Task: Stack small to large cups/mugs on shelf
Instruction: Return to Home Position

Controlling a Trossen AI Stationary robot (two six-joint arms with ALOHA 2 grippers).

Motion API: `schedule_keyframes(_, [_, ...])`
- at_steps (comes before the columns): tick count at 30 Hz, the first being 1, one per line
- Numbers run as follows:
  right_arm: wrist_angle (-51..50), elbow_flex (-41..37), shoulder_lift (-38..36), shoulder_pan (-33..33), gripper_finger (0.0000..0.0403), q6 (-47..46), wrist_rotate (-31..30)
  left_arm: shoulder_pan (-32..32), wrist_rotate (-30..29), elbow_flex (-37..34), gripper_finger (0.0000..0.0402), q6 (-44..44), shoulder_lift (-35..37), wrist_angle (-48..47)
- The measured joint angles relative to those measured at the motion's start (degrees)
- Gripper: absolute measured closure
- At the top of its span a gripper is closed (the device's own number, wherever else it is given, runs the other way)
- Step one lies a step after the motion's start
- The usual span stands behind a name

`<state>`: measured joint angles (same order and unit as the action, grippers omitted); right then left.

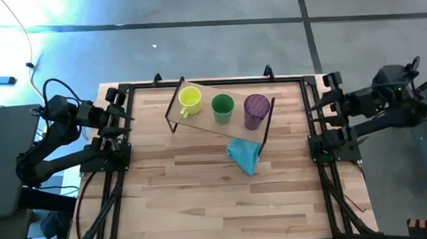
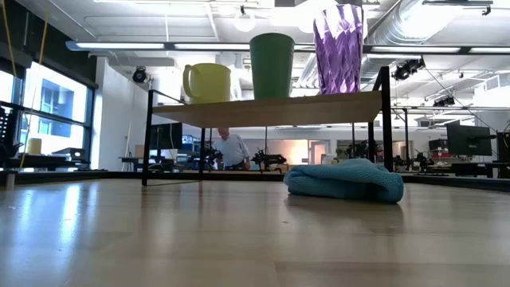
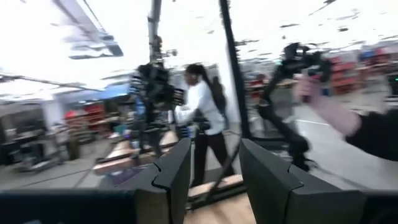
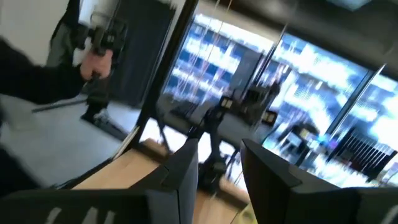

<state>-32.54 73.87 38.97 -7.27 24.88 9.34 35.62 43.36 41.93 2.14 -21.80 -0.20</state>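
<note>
The shelf (image 1: 204, 88) stands on thin black legs at the far middle of the table; in the low view its board (image 2: 271, 108) shows edge-on. On it stand, in a row, the yellow mug (image 1: 190, 99) (image 2: 205, 83), the green cup (image 1: 222, 106) (image 2: 272, 65) and the purple ribbed tumbler (image 1: 255, 110) (image 2: 339, 48), each upright on its base. My left gripper (image 1: 122, 114) (image 3: 214, 171) is open and empty at the table's left edge. My right gripper (image 1: 317, 107) (image 4: 219, 165) is open and empty at the right edge.
A crumpled blue cloth (image 1: 245, 154) (image 2: 344, 180) lies on the table just in front of the shelf's right end. Black frame rails (image 1: 114, 176) run along both table sides. People stand beyond the table (image 3: 202, 109); a hand holds a device (image 4: 96, 56).
</note>
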Motion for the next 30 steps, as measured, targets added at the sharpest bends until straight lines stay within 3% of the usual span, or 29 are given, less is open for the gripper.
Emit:
schedule_keyframes(3, [8.37,-5.92,-3.77,0.02,0.0288,1.09,0.02,0.0,-3.1,0.0,0.0275,-0.19,-0.07,-1.0])
schedule_keyframes(8, [17.04,-13.19,-7.68,0.02,0.0288,0.21,-0.3,0.0,-2.19,0.0,0.0275,-0.19,-0.2,-8.48])
schedule_keyframes(18, [17.12,-21.12,-7.58,0.08,0.0288,-4.28,-3.16,0.0,-0.56,0.0,0.0275,-4.31,-1.91,-27.42])
schedule_keyframes(22, [13.82,-22.1,-7.62,0.11,0.0288,-8.69,-3.44,-0.02,1.59,0.0,0.0275,-5.47,-4.03,-29.39])
schedule_keyframes(25, [8.22,-22.33,-7.65,0.11,0.0288,-6.31,-3.5,0.0,1.17,0.0,0.0275,-4.89,-5.29,-29.56])
schedule_keyframes(28, [6.78,-22.4,-7.53,0.11,0.0288,-6.53,-3.42,0.0,1.29,0.0,0.0275,-10.57,-5.47,-29.57])
schedule_keyframes(30, [6.85,-22.4,-7.93,0.11,0.0288,-6.85,-4.21,0.0,4.73,0.0,0.0275,-15.56,-5.46,-29.37])
